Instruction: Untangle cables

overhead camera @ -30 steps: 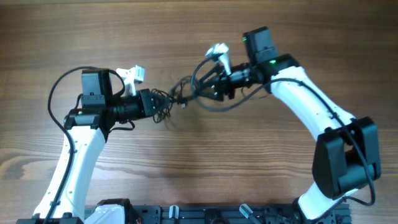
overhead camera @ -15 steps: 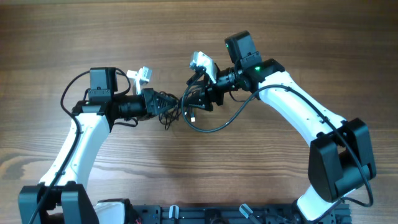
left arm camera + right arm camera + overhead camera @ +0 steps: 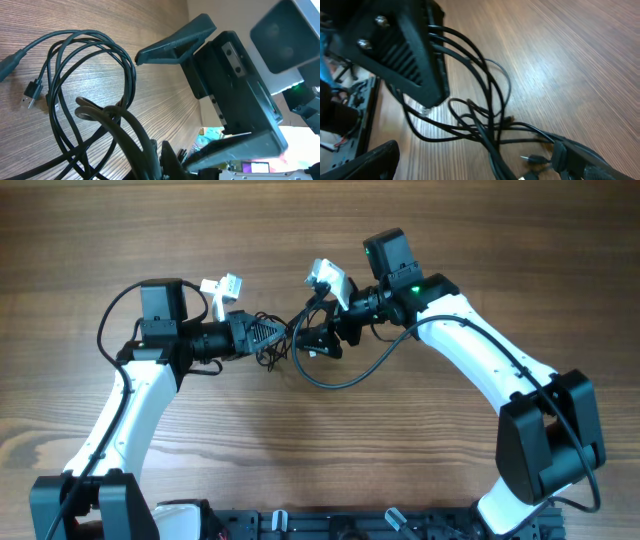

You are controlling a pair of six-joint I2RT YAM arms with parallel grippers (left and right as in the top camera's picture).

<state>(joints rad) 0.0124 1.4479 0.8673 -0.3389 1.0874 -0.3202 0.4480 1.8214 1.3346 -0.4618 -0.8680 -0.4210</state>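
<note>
The cables (image 3: pixel 287 348) are a knot of thin black cords in the air between my two grippers, and one loop (image 3: pixel 335 380) sags toward the front. My left gripper (image 3: pixel 266 335) is shut on the bundle; in the left wrist view the cords rise into its jaws (image 3: pixel 157 157), several loops (image 3: pixel 90 75) hang above the table, and a small plug (image 3: pixel 31 94) points left. My right gripper (image 3: pixel 312 342) stands wide open just right of the knot. In the right wrist view its fingers (image 3: pixel 407 55) straddle several strands (image 3: pixel 480 107) without pinching them.
The wooden table (image 3: pixel 400 460) runs around both arms. A thicker black cable (image 3: pixel 105 330) arcs behind the left arm, and another (image 3: pixel 590 450) hangs by the right arm's base. A dark rail (image 3: pixel 330 525) lies along the front edge.
My right arm came left and down toward the knot and its jaws spread wide. My left gripper, still clamped on the cables, shifted slightly toward the back.
</note>
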